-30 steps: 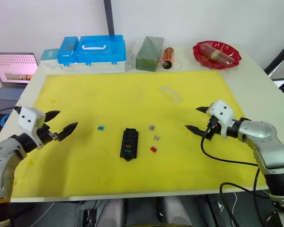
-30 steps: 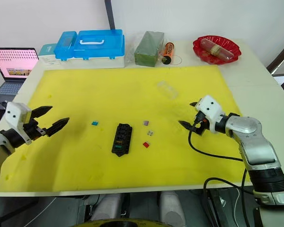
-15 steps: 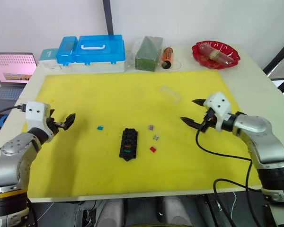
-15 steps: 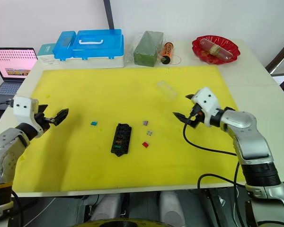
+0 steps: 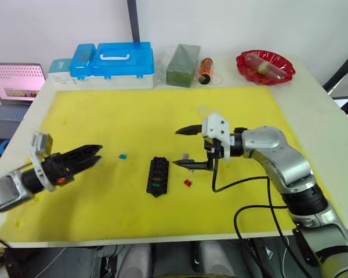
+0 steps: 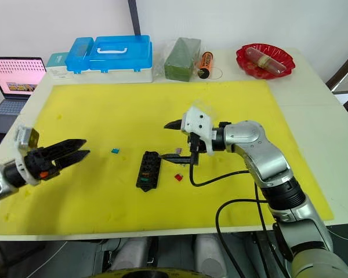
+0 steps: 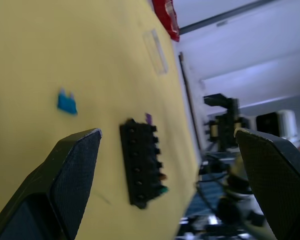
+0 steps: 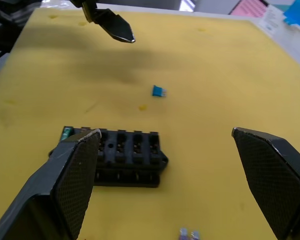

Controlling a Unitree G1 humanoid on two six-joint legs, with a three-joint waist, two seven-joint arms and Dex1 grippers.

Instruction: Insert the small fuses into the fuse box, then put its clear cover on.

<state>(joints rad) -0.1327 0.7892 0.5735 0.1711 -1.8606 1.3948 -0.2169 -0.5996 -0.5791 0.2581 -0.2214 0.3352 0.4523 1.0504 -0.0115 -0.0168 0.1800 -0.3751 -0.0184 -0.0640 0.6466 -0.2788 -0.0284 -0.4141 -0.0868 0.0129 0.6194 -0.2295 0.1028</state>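
Observation:
The black fuse box point(image 5: 158, 175) lies on the yellow mat point(image 5: 104, 116), with an orange and a green fuse seated at its near end. A blue fuse point(image 5: 123, 156) lies to its left and a red fuse point(image 5: 187, 183) to its right. A purple and a grey fuse point(image 8: 182, 232) lie close together beside the box. The clear cover point(image 6: 200, 106) rests farther back, partly behind my right arm. My right gripper point(image 5: 176, 147) hangs open just right of the box, above the loose fuses. Left of the blue fuse, my left gripper point(image 5: 98, 153) is open and points at it.
Along the back edge stand a blue-lidded case point(image 5: 123, 61), a wrapped green block point(image 5: 183, 65), an orange tube point(image 5: 206, 69) and a red bowl point(image 5: 265, 65). A laptop point(image 5: 16, 84) sits off the table's left side. A black cable point(image 5: 243, 182) trails from my right wrist.
My right gripper has swung left from the mat's right side to beside the fuse box. My left gripper has turned and now points level toward the blue fuse.

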